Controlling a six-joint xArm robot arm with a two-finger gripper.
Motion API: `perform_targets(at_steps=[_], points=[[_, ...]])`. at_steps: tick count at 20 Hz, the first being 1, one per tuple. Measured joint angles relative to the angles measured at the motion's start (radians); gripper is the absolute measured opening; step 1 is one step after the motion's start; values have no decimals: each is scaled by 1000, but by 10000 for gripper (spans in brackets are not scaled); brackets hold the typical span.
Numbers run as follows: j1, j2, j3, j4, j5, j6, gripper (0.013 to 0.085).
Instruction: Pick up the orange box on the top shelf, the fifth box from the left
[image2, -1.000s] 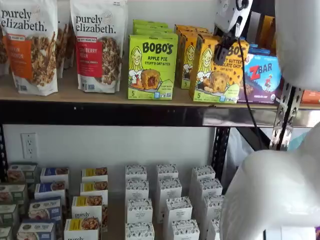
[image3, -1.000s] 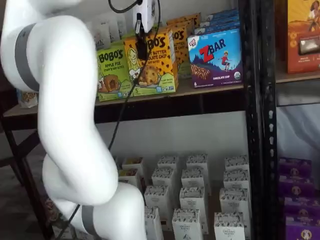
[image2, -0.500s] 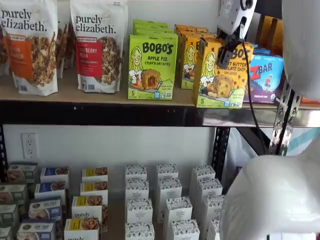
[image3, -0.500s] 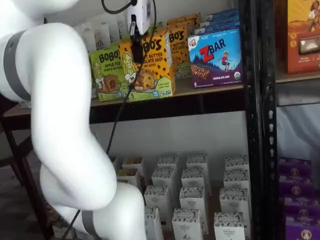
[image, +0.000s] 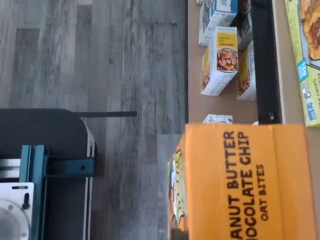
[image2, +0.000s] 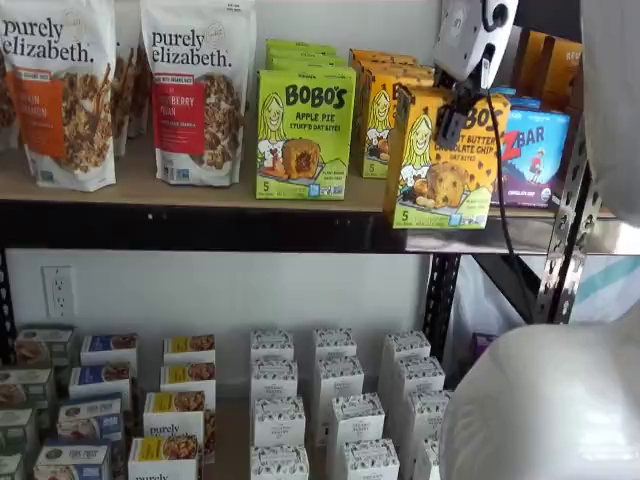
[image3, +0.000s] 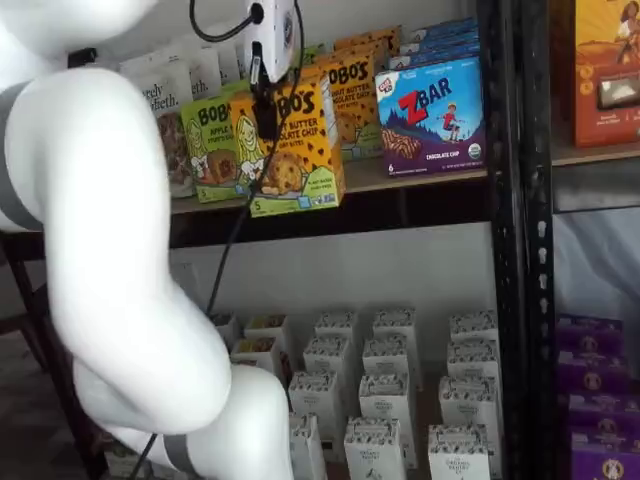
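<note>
From my seat at the controls I see the gripper (image2: 452, 118) coming down from above with its black fingers (image3: 266, 112) clamped on the orange box (image2: 441, 158), pinching it near its top edge; the white gripper body sits just above the carton in both shelf views, and a black cable (image2: 497, 190) drapes down beside it across the box's front. The orange box hangs forward of the row it belongs to, its lower edge level with the front rail of the top shelf (image2: 200, 190) and overlapping it, so I cannot tell whether it touches the board or hangs just clear of it. In a shelf view the carton (image3: 290, 140) tilts slightly and stands out in front of its neighbours. Behind it more orange Bobo's cartons (image2: 378, 110) stand in line on the board. Just beside them is the lime-green Apple Pie box (image2: 304, 132), and on the other side the blue Zbar box (image2: 530, 155), partly covered by the held carton. Farther along the same shelf stand two Purely Elizabeth bags (image2: 190, 90). The wrist view shows the carton's orange top face (image: 247, 182) close up, with printed words about butter, chip and oat bites, over grey wood-look flooring (image: 100, 60). The white arm (image3: 120, 250) fills much of one shelf view, and rows of small white boxes (image2: 335, 400) stand on the lower shelf.
</note>
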Motion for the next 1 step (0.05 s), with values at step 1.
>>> perform_targets(at_steps=[1], points=[[1,-9,10,-1,-3,0,410]])
